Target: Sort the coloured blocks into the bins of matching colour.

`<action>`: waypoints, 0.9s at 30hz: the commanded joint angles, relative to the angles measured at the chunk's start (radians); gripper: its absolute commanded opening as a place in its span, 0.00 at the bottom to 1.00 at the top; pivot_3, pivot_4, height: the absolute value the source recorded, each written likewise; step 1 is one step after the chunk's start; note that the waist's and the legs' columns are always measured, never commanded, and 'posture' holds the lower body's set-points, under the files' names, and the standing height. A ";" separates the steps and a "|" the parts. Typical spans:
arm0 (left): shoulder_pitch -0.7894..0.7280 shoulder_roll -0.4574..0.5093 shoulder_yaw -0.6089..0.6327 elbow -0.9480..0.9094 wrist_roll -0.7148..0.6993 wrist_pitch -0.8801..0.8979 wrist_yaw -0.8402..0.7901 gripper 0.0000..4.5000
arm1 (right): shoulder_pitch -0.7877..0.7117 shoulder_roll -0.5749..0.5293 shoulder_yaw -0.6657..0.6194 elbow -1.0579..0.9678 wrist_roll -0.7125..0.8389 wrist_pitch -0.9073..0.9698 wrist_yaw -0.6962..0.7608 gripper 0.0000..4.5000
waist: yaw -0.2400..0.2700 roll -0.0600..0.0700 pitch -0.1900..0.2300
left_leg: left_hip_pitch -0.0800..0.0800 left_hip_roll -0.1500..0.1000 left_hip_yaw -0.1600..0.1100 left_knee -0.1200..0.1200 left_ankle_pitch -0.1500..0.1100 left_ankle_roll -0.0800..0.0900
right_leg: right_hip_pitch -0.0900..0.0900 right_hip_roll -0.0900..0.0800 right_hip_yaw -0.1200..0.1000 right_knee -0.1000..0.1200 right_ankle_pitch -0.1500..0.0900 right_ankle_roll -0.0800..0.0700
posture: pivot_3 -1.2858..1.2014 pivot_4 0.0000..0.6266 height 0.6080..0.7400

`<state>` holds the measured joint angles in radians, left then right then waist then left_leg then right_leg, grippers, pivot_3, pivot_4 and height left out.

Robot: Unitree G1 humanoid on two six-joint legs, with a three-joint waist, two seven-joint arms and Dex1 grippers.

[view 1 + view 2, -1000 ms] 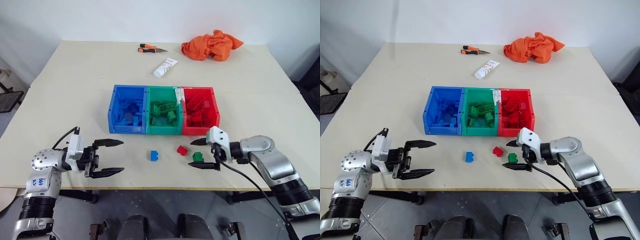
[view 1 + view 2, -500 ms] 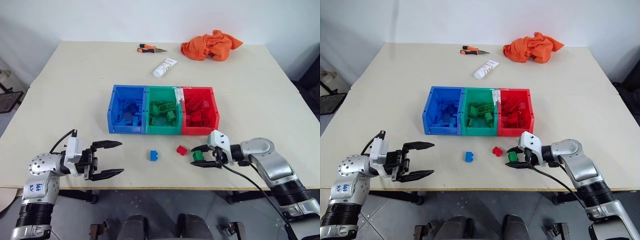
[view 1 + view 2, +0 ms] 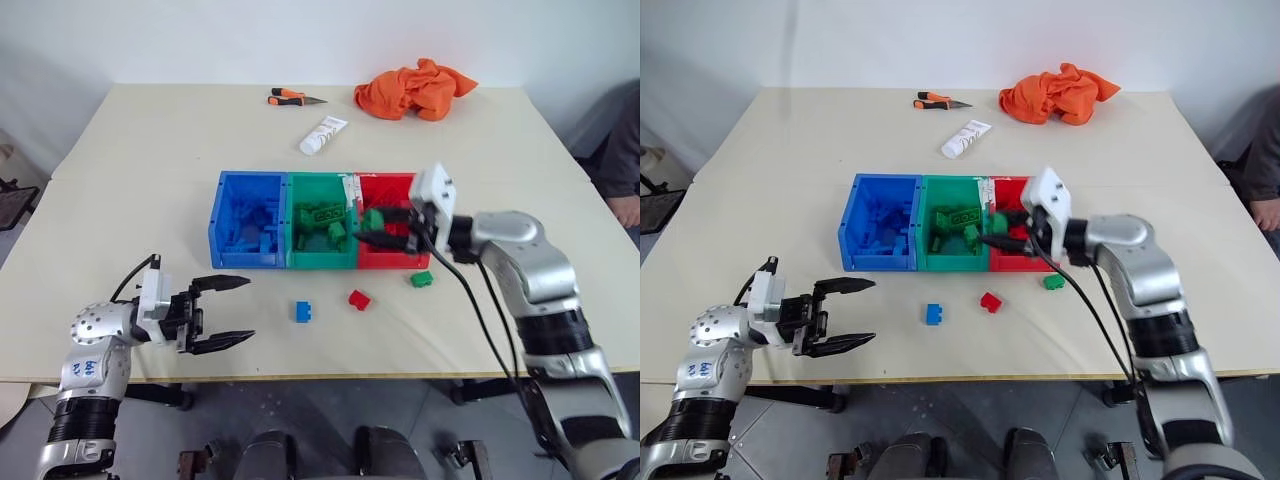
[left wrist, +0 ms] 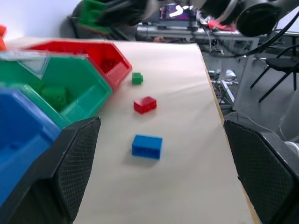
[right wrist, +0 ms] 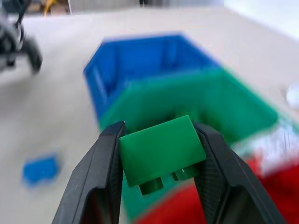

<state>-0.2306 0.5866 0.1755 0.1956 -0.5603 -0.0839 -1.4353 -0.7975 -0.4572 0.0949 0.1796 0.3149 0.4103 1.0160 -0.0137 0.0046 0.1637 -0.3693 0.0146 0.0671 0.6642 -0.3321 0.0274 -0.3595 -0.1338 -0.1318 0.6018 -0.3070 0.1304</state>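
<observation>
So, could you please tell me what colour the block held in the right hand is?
Green. The block sits clamped in the right hand, clearest in the right wrist view.

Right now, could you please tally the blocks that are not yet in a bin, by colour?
Blue block: 1
Red block: 1
Green: 2, the loose green block and the held green block in the right end effector
Total: 4
</observation>
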 commanded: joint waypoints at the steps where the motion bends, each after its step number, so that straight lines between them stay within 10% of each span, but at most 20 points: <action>1: -0.010 -0.012 -0.010 -0.003 0.004 -0.018 -0.006 1.00 | -0.100 0.090 0.003 0.189 -0.044 -0.121 -0.051 0.37 | -0.001 0.000 0.000 | 0.000 0.000 0.000 0.000 0.000 0.000 | 0.000 0.000 0.000 0.000 0.000 0.000 | 0.52 0.24 1.00; 3: -0.015 -0.018 -0.016 -0.004 0.007 -0.020 -0.001 1.00 | -0.144 0.133 0.010 0.276 -0.068 -0.175 -0.059 0.37 | -0.003 0.000 0.000 | -0.001 -0.001 0.000 0.000 0.000 0.000 | -0.001 0.000 0.000 0.001 0.000 0.000 | 0.52 0.24 1.00; 12: -0.020 -0.025 -0.026 -0.004 0.013 -0.029 0.010 1.00 | -0.163 0.131 0.027 0.309 -0.121 -0.266 0.002 0.99 | -0.017 0.001 0.000 | 0.000 0.000 -0.002 0.000 0.000 0.000 | -0.001 0.000 0.000 0.004 0.000 0.000 | 0.52 0.24 1.00; 27: -0.070 -0.023 -0.025 0.069 0.010 -0.035 -0.020 1.00 | 0.497 -0.372 -0.255 -0.381 0.123 0.002 0.206 0.99 | 0.012 0.000 0.000 | -0.001 0.000 0.002 0.000 0.000 0.001 | 0.002 0.000 0.001 -0.007 0.000 0.000 | 0.52 0.24 1.00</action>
<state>-0.2984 0.5546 0.1351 0.2658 -0.5419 -0.1110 -1.4456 -0.3502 -0.7855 -0.0678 -0.1469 0.4041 0.3989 1.2118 -0.0012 0.0051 0.1640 -0.3701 0.0150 0.0684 0.6642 -0.3324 0.0281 -0.3568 -0.1332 -0.1316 0.5947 -0.3069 0.1305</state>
